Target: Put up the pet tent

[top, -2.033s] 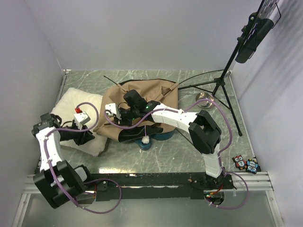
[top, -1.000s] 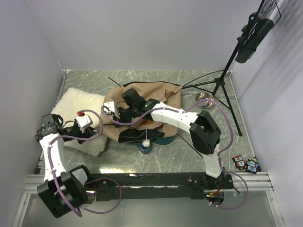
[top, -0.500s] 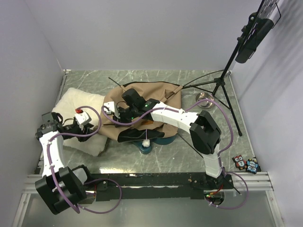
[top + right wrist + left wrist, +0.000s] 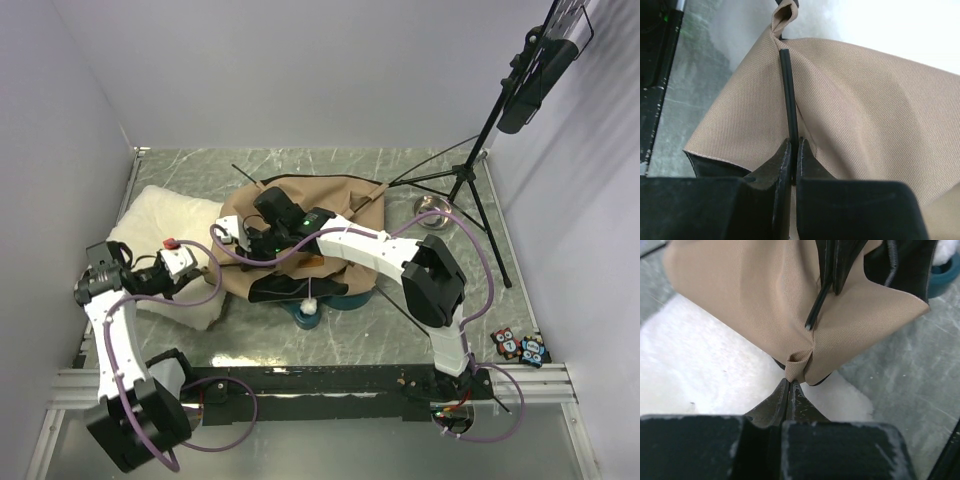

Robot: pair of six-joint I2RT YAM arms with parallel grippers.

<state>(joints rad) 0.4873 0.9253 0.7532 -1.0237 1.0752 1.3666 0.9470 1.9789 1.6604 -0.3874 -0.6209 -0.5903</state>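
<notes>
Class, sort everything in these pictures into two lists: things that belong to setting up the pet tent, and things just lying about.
Belongs to the job:
pet tent
tent pole, clamped in the right gripper
left gripper, shut at the tent's corner

Just lying about:
cream pillow
metal bowl
tripod
owl figures

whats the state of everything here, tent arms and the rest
pet tent: slumped, not standing
tent pole: gripped, tip outside the corner fold
left gripper: shut on pet tent's corner fold
right gripper: shut on tent pole
pillow: flat, under tent's edge
</notes>
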